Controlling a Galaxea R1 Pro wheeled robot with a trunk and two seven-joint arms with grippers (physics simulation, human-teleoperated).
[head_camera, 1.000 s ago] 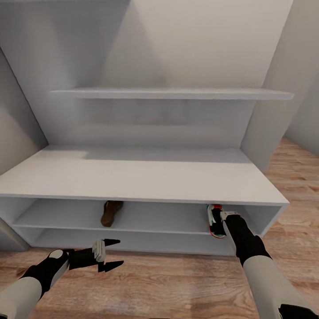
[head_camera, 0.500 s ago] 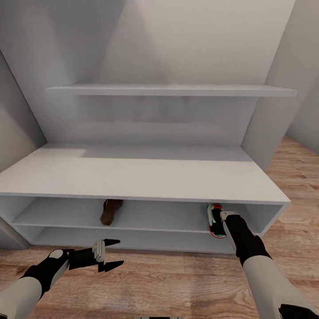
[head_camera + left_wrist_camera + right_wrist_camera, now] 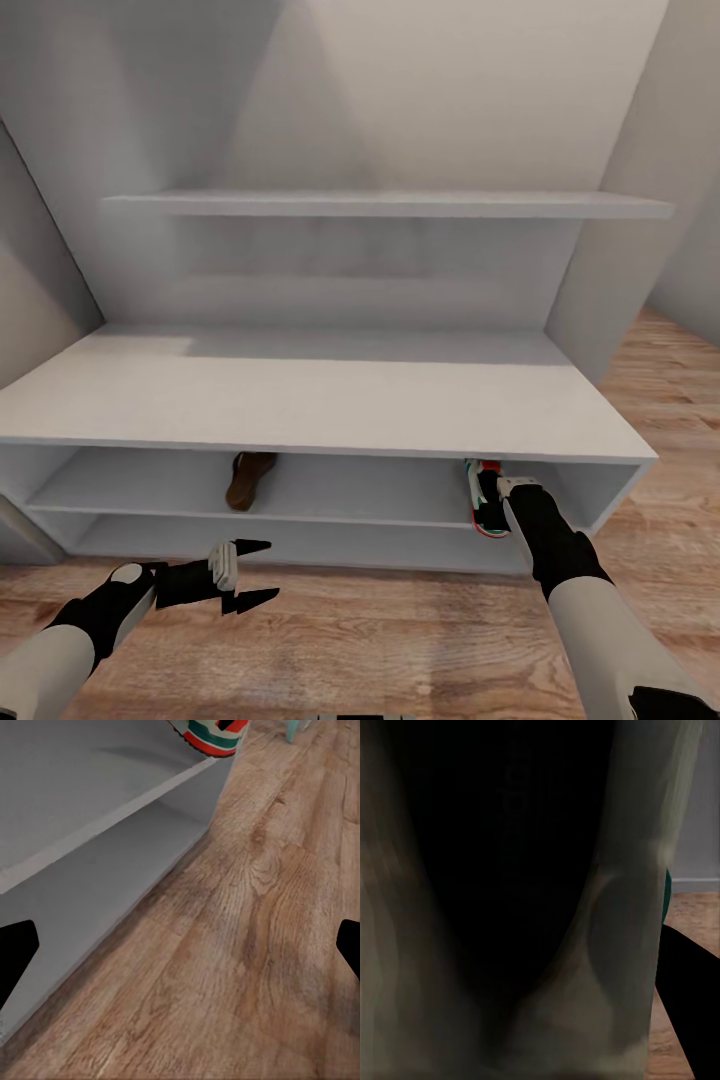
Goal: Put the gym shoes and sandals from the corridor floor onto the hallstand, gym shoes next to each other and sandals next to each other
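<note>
head view: one gym shoe [image 3: 484, 497] sits at the right end of the hallstand's [image 3: 320, 410] upper open shelf, the end with the red patch pointing into the rack. the right gripper [image 3: 512, 490] is pushed in against it; whether its fingers are clamped on the shoe or loose, i cannot tell. further left on the same shelf lies a dark-brown sandal [image 3: 249, 479], well apart from the sneaker. the left gripper [image 3: 245, 576] hangs over the corridor floor [image 3: 400, 640] in front of the rack, fingers spread and holding nothing. in the left wrist view the sneaker's striped sole [image 3: 214, 733] sits at the shelf edge above the planks [image 3: 247, 967]. the right wrist view is dark and blurred up close.
</note>
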